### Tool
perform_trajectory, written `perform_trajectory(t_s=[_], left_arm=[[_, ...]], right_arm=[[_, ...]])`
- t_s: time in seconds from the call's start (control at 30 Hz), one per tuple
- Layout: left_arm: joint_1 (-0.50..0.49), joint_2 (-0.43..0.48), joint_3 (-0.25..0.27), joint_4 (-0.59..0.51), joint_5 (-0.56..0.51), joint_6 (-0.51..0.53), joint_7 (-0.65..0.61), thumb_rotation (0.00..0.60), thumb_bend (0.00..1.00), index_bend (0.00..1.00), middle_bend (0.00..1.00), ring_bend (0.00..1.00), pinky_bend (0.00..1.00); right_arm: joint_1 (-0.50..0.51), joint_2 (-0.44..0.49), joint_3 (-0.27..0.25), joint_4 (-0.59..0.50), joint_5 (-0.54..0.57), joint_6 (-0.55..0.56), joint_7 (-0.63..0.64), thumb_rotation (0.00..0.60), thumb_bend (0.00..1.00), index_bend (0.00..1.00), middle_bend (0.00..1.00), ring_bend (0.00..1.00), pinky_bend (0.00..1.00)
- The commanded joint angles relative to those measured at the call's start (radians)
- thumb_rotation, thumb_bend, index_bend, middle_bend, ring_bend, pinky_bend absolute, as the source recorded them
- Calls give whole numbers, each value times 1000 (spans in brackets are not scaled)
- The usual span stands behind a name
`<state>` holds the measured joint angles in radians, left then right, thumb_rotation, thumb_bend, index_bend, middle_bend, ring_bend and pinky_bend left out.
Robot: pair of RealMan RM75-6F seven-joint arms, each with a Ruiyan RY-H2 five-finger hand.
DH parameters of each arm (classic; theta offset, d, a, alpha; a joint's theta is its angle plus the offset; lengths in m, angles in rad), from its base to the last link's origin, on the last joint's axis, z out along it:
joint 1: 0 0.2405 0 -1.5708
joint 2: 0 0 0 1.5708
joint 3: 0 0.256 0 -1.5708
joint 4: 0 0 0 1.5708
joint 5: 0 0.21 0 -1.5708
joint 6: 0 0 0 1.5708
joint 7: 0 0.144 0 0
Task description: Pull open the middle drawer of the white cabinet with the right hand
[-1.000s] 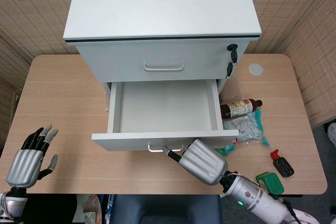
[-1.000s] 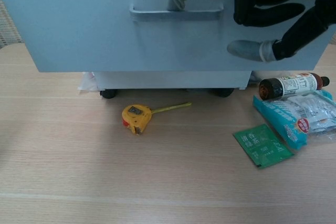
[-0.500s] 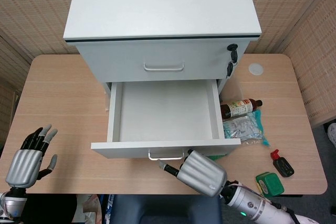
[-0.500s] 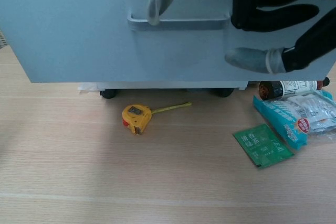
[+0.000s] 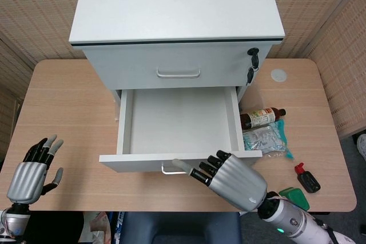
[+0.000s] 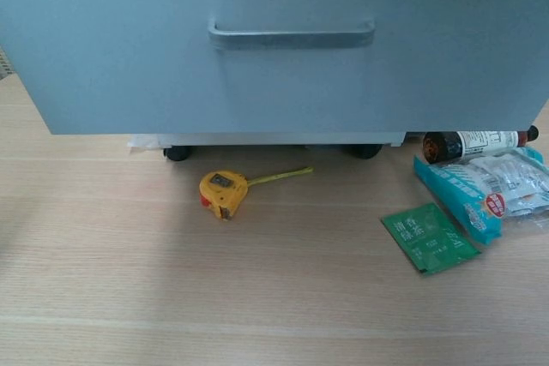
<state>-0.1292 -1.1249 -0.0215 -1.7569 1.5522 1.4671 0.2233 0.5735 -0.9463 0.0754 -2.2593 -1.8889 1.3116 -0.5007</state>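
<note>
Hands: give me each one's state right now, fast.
Left hand: open, fingers apart, holding nothing.
Right hand: half open, one finger extended above the drawer handle, the others curled, gripping nothing.

A drawer front [image 6: 129,49] with a metal handle [image 6: 292,36] fills the upper frame. Beneath it on the desk [image 6: 129,297] lie a yellow tape measure [image 6: 222,192], a green packet [image 6: 431,237], a bottle [image 6: 476,141] and a blue-edged pouch [image 6: 489,190].

The right robot hand [image 5: 231,176] hovers with one finger out and the others curled, holding nothing; the left robot hand [image 5: 31,172] rests open, fingers apart.
</note>
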Motion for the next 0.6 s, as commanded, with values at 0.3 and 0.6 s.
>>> perform_trajectory(t_s=[0.3, 0.6], left_arm=[[-3, -1, -1, 8, -2, -5, -8, 600, 442, 95, 0, 59, 126], [-10, -4, -3, 11, -5, -14, -11, 600, 442, 95, 0, 59, 126]], right_arm=[[-152, 99, 58, 58, 8, 231, 96, 600, 381, 173, 639, 644, 779], [-294, 191, 71, 124, 144, 381, 179, 600, 381, 173, 638, 644, 779]])
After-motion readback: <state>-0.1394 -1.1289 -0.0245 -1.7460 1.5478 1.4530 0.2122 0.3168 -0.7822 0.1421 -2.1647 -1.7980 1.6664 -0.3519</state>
